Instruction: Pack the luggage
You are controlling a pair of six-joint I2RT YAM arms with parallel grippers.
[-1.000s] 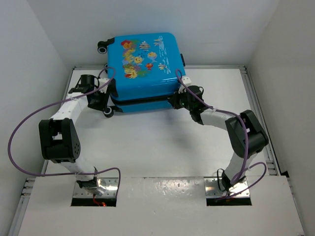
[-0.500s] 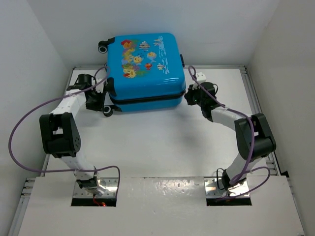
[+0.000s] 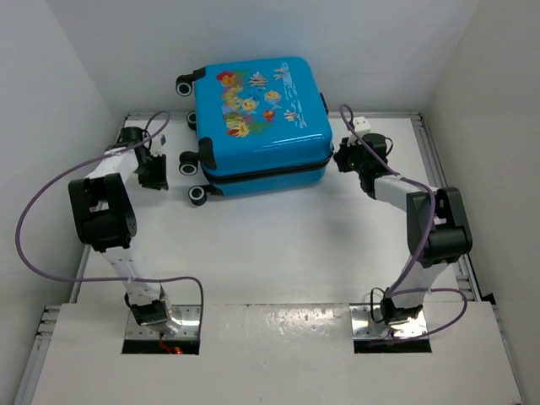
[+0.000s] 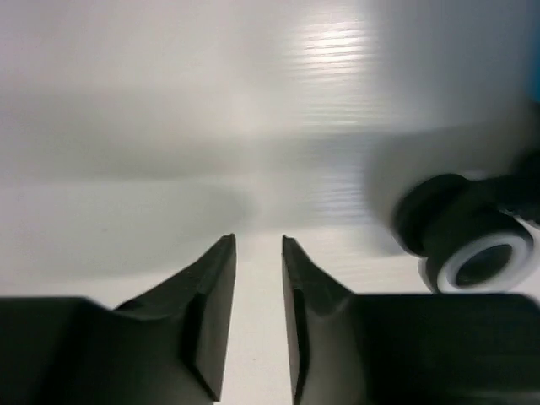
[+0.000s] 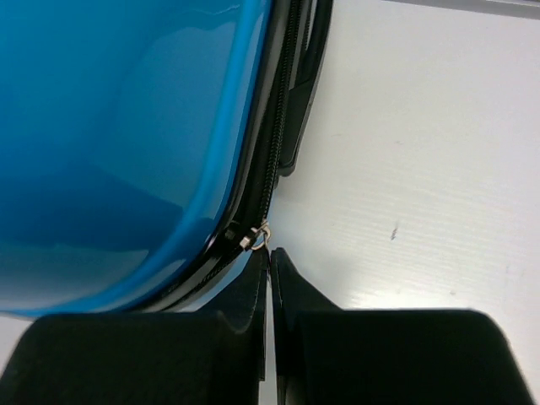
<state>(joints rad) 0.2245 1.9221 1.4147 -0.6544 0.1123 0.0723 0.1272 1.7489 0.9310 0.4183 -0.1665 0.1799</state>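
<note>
Fingers of right gripper (image 5: 268, 255) pressed together, tips at the zipper pull (image 5: 253, 240) on the luggage (image 3: 257, 118) seam, probably to run the zip; pinch unclear. Left gripper (image 4: 258, 245) narrowly apart, empty, beside a wheel (image 4: 468, 249). Luggage lies closed, far-centre on table (image 3: 278, 245).

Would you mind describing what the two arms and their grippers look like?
Both the left arm and right arm have white links joined by bulky black joint housings, and a purple cable loops along each. The left gripper and right gripper have two matte black, wedge-shaped fingers tapering to narrow tips.
</note>
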